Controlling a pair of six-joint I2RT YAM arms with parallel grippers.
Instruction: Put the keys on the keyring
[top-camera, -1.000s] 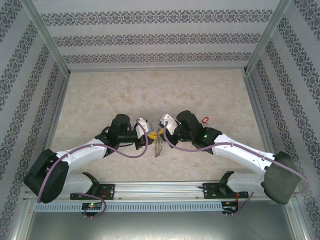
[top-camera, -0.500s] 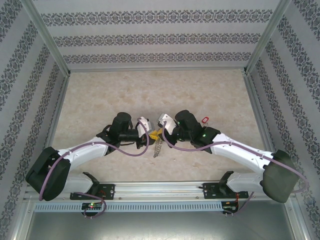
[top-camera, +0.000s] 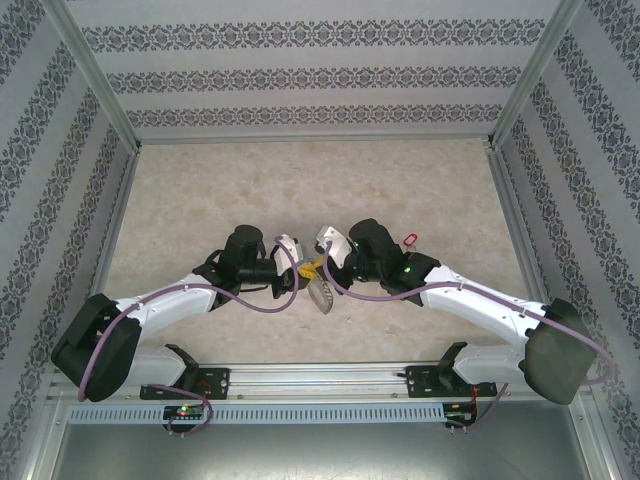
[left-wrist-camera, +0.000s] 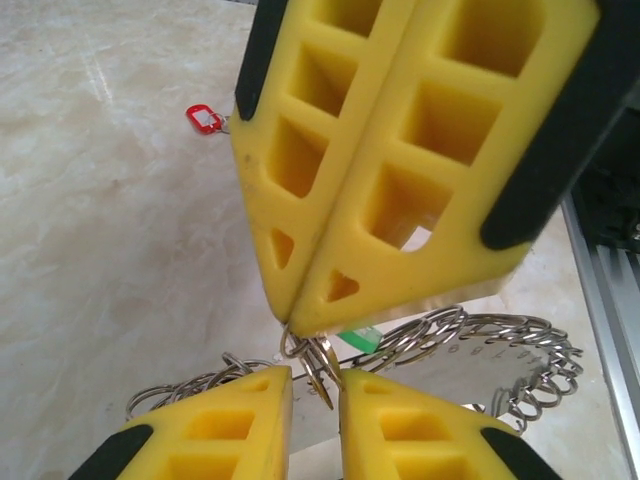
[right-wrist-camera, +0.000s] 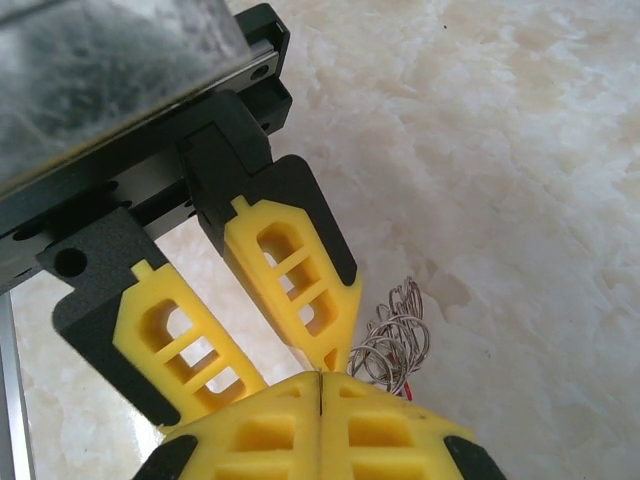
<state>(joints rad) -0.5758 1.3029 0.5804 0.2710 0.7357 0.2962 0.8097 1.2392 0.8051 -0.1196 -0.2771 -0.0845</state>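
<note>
Right hand (left-wrist-camera: 300, 322) is reaching in from above in the left wrist view, its two yellow fingers pressing flat together and pinching the keyring (left-wrist-camera: 440, 325) at their tips. The keyring is hanging clear of the desk (left-wrist-camera: 120, 220) between the two hands, a thin grey wire hoop crowded with small silvery loops that are fanning out to either side of the pinch. Left hand (left-wrist-camera: 315, 375) is sitting just beneath that pinch, fingers (left-wrist-camera: 215, 425) standing a narrow gap apart. A slim metal piece is dangling from the hoop into this gap; cannot tell whether either pad is touching it. A sliver of the green key (left-wrist-camera: 360, 340) is showing just behind the right fingertips, close against the hoop. The red key (left-wrist-camera: 205, 118) is lying flat on the desk, well apart from both hands, its plastic head rounded with a pale window. Fingers are looking like moulded yellow plastic, hollowed into square and triangular cells and edged in black. Desk surface is showing a glossy, cream marble pattern.
</note>
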